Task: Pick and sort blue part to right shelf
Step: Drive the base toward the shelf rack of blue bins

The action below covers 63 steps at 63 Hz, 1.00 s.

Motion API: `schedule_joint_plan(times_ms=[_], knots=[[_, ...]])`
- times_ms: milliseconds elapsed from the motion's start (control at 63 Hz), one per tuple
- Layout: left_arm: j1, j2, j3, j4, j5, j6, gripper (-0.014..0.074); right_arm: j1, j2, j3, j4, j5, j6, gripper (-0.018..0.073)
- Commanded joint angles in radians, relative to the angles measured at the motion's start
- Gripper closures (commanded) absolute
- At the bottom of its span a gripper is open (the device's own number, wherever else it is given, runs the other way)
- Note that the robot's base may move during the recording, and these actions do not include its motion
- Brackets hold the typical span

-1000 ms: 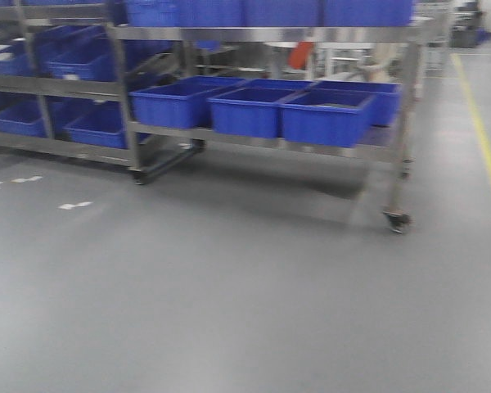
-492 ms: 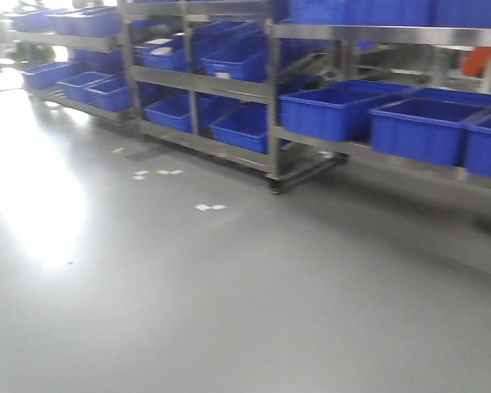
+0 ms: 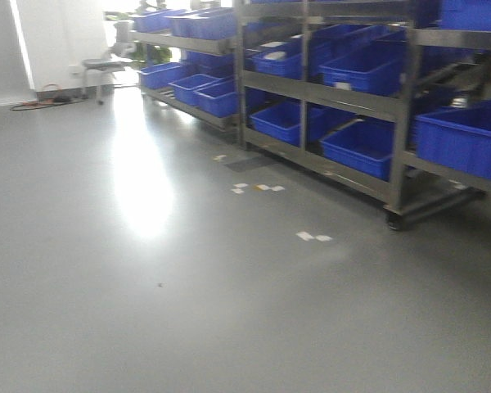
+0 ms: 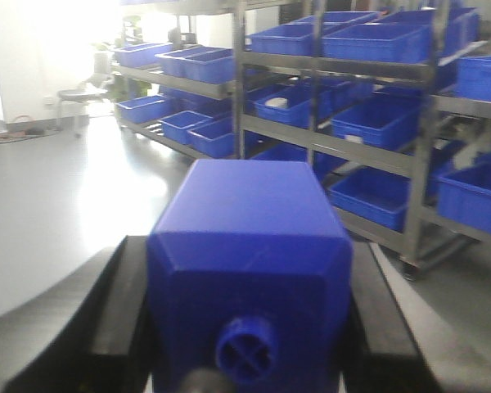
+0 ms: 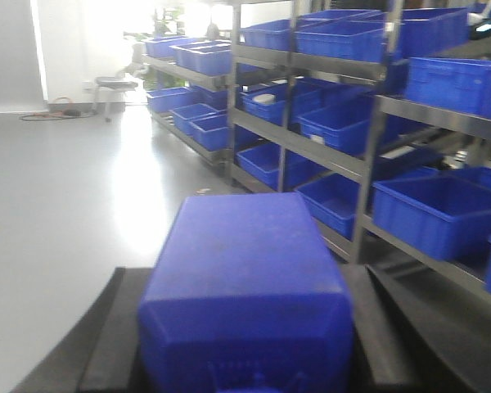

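Observation:
In the right wrist view the blue part [image 5: 247,246], a long narrow solid-blue block, lies between the black fingers [image 5: 106,336], and my right gripper [image 5: 244,274] is shut on it. Its knob end points at the camera and is cut off by the frame's bottom edge. In the left wrist view my left gripper [image 4: 247,246] is shut on a squatter, wider blue block [image 4: 250,205] with a small cross-marked knob [image 4: 245,352]. Neither gripper shows in the front view. I cannot tell which rack is the right shelf.
Metal racks on castors [image 3: 397,106] loaded with blue bins [image 3: 462,139] run along the right and recede toward the back. Grey floor [image 3: 147,286] stretches left, with white tape marks [image 3: 313,237]. A stool [image 3: 98,70] and floor cables [image 3: 41,102] sit by the bright far wall.
The front view has swung left: the racks slid from the centre to the right side, and the bright far wall and stool came into sight.

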<state>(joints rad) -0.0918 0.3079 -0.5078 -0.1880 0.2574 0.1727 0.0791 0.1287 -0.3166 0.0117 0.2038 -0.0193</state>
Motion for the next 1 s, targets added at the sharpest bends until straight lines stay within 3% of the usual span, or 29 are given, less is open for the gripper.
schedule_joint_plan(times_ms=[0, 985], knots=[[0.0, 0.007, -0.028, -0.004, -0.094, 0.002, 0.0187, -0.004, 0.01, -0.03, 0.005, -0.09, -0.007, 0.0125], [0.0, 0.007, -0.028, -0.004, -0.094, 0.002, 0.0187, -0.004, 0.01, -0.03, 0.005, -0.09, -0.007, 0.0125]])
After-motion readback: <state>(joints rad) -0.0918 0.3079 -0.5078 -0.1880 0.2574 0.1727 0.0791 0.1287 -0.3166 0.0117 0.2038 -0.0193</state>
